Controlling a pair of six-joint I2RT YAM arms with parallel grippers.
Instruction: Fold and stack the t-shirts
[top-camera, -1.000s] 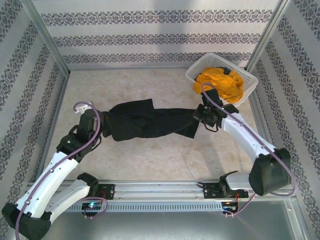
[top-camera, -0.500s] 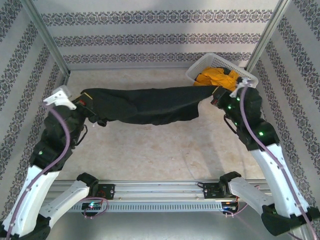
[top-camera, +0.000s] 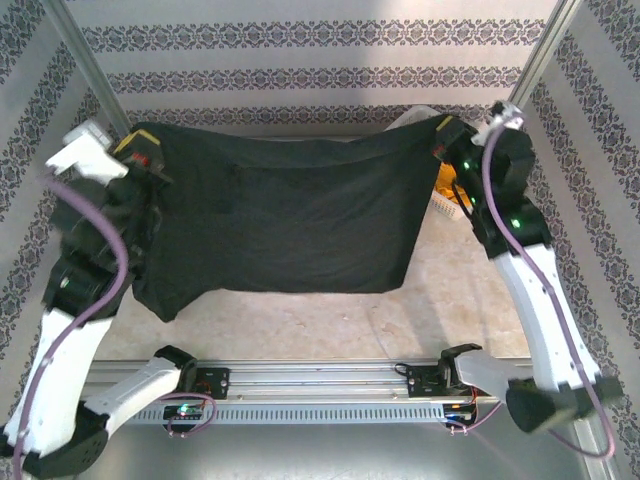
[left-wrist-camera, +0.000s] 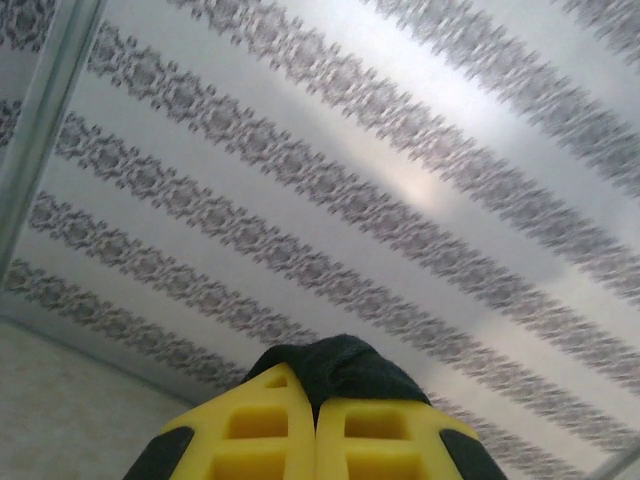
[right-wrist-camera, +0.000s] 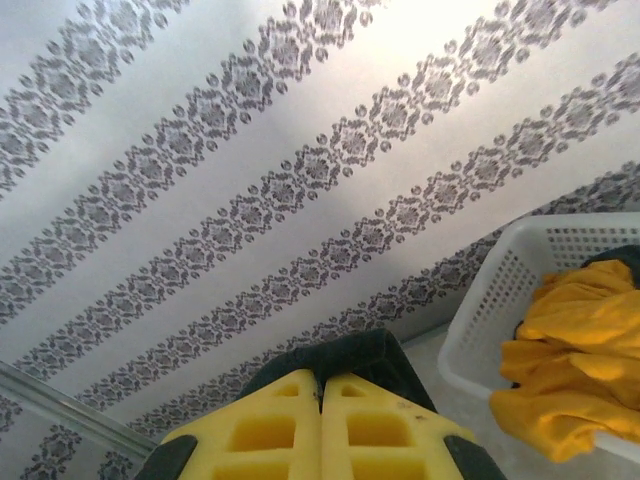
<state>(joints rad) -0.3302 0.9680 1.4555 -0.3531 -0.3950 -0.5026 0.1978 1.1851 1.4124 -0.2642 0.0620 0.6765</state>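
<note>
The black t-shirt (top-camera: 285, 215) hangs spread wide in the air between both raised arms, its lower edge just above the table. My left gripper (top-camera: 140, 148) is shut on its upper left corner; in the left wrist view black cloth (left-wrist-camera: 338, 362) bulges out between the closed yellow fingers (left-wrist-camera: 265, 435). My right gripper (top-camera: 442, 135) is shut on the upper right corner, with black cloth (right-wrist-camera: 365, 358) pinched at its tips (right-wrist-camera: 321, 385). The orange-yellow t-shirt (right-wrist-camera: 572, 355) lies crumpled in the white basket (right-wrist-camera: 490, 310), mostly hidden behind the black shirt in the top view.
The patterned back wall (top-camera: 320, 70) stands close behind the raised shirt. Metal frame posts (top-camera: 85, 65) rise at both back corners. The basket edge (top-camera: 445, 205) sits at the back right beside the right arm. Bare table (top-camera: 330, 325) lies below the shirt.
Both arms have lifted and pulled apart, raising the black t-shirt from a bunched strip on the table to a wide hanging sheet. It now covers most of the basket.
</note>
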